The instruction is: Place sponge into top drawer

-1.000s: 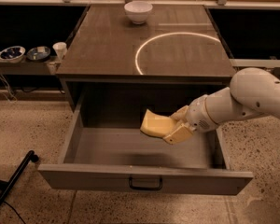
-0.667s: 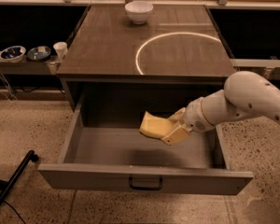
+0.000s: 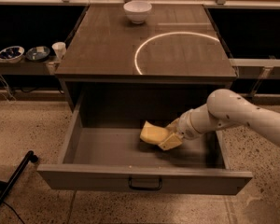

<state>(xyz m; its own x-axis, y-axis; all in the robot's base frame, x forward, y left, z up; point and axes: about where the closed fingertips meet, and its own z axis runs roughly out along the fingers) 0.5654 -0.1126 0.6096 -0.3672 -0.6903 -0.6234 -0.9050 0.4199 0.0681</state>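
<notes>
We see a grey-brown cabinet from the front and above, with its top drawer [image 3: 84, 178] pulled fully out toward us; a small dark handle [image 3: 145, 185] sits at the centre of its flat front panel. A white robot arm [image 3: 242, 116] reaches in from the right, over the drawer's right side wall, and slopes down into the open box. At its end the gripper [image 3: 166, 138] sits low inside the drawer, a little right of centre and toward the back. Its cream-yellow fingers [image 3: 171, 142] are closed on the right end of the sponge [image 3: 152, 133]. The sponge is a pale yellow block, tilted, with its left end free; it is within the drawer's walls, just above or on the drawer floor, and we cannot tell which. On the cabinet top [image 3: 98, 50] a white bowl [image 3: 137, 11] stands near the back edge, and a bright ring of light [image 3: 142, 45] lies across the right half. To the left, a low shelf carries two dark bowls [image 3: 11, 53] and a small white cup [image 3: 59, 49]. A black pole [image 3: 13, 182] crosses the speckled floor [image 3: 28, 125] at lower left.
</notes>
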